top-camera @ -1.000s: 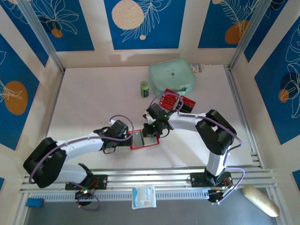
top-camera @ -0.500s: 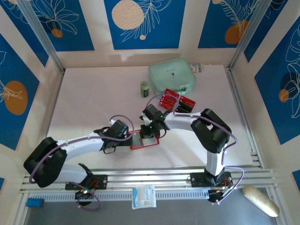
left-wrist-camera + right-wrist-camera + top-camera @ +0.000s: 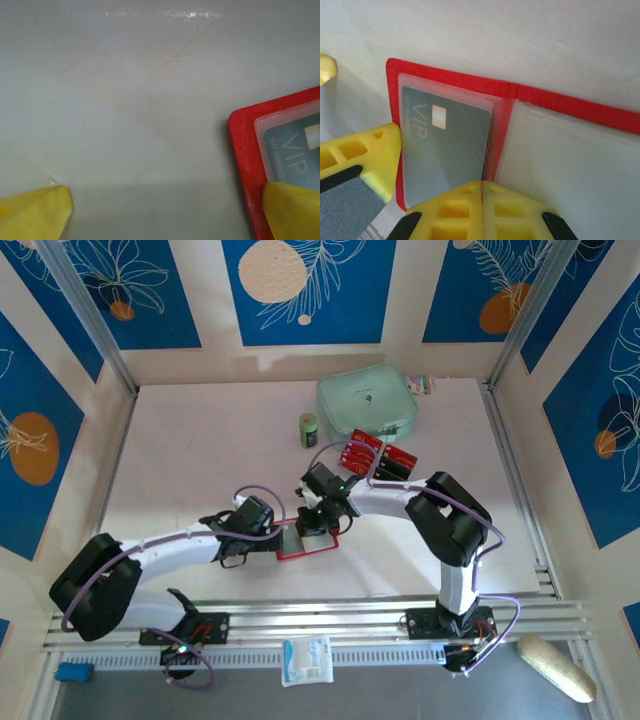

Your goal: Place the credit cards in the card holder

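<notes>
Right gripper has its jaws pinched together with nothing between them. The tips sit at the near end of the grey VIP card, which lies just ahead and a touch left of them, its long axis running straight away from the tips under the clear pocket of the open card holder. So any push goes along that axis, I'd guess.

Left gripper is spread wide, one finger on the holder's red corner and the other on bare table — looks like pinning.

Overhead adds what the wrist cams lack: the other credit cards stacked beyond the right gripper, which is the nearer arm.
</notes>
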`<state>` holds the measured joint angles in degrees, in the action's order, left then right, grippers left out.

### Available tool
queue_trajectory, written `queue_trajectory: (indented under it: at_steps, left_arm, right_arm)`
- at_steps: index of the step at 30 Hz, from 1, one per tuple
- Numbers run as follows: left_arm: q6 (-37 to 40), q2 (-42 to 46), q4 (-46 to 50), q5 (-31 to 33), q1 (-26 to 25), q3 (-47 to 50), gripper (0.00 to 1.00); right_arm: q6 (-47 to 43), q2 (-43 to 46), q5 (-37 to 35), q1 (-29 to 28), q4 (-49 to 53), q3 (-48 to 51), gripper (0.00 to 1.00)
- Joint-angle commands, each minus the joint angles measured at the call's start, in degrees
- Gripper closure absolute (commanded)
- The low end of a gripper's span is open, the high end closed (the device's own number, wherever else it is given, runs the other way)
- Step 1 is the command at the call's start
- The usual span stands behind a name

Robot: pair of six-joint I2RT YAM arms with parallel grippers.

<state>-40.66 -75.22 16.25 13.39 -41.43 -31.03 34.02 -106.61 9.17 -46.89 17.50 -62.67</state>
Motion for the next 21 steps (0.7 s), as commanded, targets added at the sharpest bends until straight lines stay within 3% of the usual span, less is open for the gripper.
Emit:
queue_trajectory:
  at_steps: [1,12,15,21]
  left_arm:
    - [-0.5,1.0,2.5,-0.5,0.4,-0.7,0.0]
    - [0.2,6.0,6.4,-1.0,1.0,-5.6,0.0]
    - [0.3,7.0,7.2,-1.2,1.0,-7.0,0.0]
    - [0.7,7.5,7.4,-2.1,1.1,-9.0,0.0]
  right_arm:
    - [-0.7,5.5,0.7,1.4,3.2,-0.2,0.94]
    - [-3.7,15.9,-7.1,7.7,7.9,6.0,0.56]
    - [-4.5,16.2,-9.2,8.4,8.7,7.4,0.51]
    - [-4.7,13.4,-8.9,8.9,6.8,8.7,0.52]
